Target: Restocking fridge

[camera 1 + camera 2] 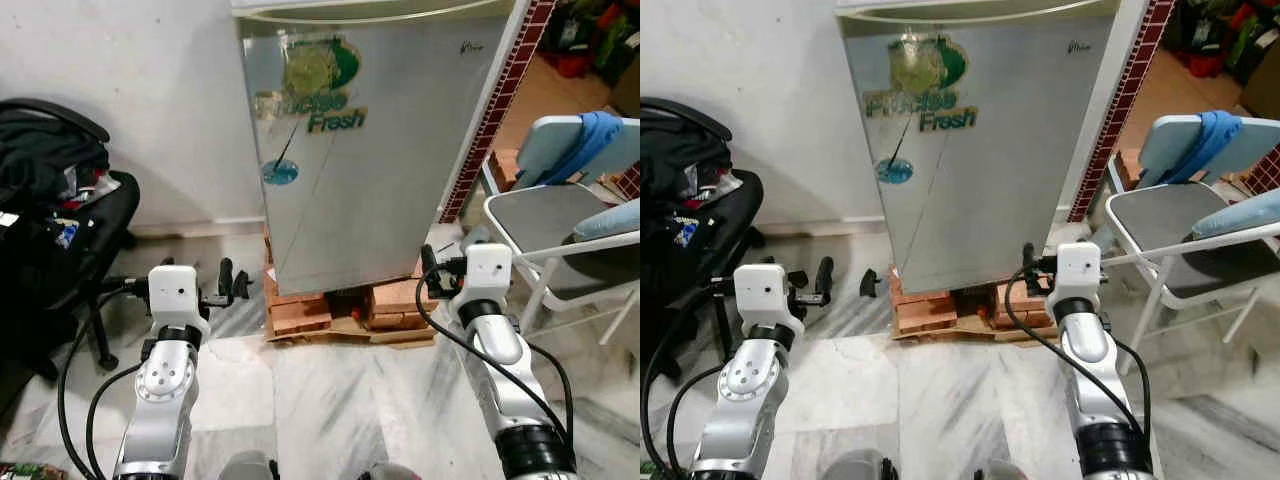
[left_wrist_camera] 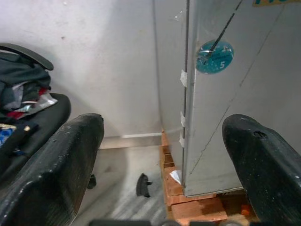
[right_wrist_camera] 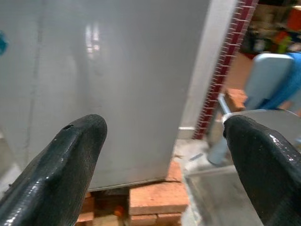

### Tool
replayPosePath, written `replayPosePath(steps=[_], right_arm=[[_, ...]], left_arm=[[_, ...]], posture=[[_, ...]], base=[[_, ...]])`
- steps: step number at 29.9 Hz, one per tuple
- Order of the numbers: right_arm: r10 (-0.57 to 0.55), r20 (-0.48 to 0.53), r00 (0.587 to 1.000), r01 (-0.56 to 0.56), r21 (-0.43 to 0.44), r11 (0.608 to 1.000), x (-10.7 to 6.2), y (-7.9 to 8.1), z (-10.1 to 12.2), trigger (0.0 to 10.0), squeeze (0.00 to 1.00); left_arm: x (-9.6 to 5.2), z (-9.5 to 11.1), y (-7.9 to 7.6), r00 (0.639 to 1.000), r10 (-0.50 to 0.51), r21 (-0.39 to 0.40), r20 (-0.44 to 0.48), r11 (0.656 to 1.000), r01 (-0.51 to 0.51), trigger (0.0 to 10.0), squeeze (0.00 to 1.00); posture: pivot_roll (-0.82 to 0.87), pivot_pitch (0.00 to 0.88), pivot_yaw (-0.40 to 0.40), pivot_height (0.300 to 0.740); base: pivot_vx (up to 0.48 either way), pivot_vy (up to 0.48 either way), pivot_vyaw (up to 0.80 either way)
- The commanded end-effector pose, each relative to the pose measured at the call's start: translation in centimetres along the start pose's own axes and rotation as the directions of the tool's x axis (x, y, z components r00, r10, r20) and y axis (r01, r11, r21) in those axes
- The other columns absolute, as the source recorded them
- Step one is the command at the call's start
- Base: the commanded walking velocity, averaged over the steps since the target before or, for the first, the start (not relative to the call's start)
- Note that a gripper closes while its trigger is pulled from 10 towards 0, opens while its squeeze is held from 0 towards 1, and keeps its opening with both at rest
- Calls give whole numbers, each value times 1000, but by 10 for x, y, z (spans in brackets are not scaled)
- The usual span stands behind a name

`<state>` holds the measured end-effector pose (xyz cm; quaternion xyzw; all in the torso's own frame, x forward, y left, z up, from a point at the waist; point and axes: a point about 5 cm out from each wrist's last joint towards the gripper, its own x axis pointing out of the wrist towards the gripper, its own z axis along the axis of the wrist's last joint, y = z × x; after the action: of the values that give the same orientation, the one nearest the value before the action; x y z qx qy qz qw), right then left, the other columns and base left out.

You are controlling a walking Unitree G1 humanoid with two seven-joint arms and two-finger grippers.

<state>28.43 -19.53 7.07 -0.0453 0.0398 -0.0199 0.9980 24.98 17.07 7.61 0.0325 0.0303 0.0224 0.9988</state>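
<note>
A small silver fridge (image 1: pixel 370 150) with a green "Fresh" sticker stands straight ahead on a base of red bricks (image 1: pixel 300 312), its door closed. My left gripper (image 1: pixel 222 288) is held out low, in front of the fridge's left lower corner and short of it. In the left wrist view its fingers (image 2: pixel 56 169) stand wide apart and hold nothing. My right gripper (image 1: pixel 432 280) hovers by the fridge's right lower corner. Its fingers (image 3: pixel 66 160) are also spread open and empty, with the door face (image 3: pixel 117 70) between them.
A black office chair (image 1: pixel 60 220) piled with clothes and a bag stands at the left by the white wall. A grey folding chair (image 1: pixel 560 225) with blue cloth stands at the right, beside a brick-patterned pillar (image 1: pixel 500 100). A small black object (image 2: pixel 142 184) lies on the marble floor near the bricks.
</note>
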Motion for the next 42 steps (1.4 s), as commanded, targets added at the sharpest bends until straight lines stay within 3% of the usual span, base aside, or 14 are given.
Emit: replayPosePath(steps=[1,7,25,42], right_arm=[[13,17,1000,-13,12,1000,2,4,4,10000,0],[8,12,1000,-9,22,1000,1,4,2,10000,0],[43,33,999,-44,35,998,7,14,6,10000,0],[60,36,998,-61,35,998,6,17,6,10000,0]], left_arm=[[-2,-3,6,1000,19,1,-21,1000,-19,10000,0],[2,-7,-1,998,-42,-50,-45,998,39,10000,0],[15,7,-9,995,-98,-31,9,995,98,10000,0],[12,4,-6,998,-64,13,-5,998,64,10000,0]], posture=[[83,41,-6,740],[76,38,-14,740],[63,47,19,740],[68,52,17,740]], base=[[0,480,-569],[0,479,-563],[0,480,-767],[0,480,0]])
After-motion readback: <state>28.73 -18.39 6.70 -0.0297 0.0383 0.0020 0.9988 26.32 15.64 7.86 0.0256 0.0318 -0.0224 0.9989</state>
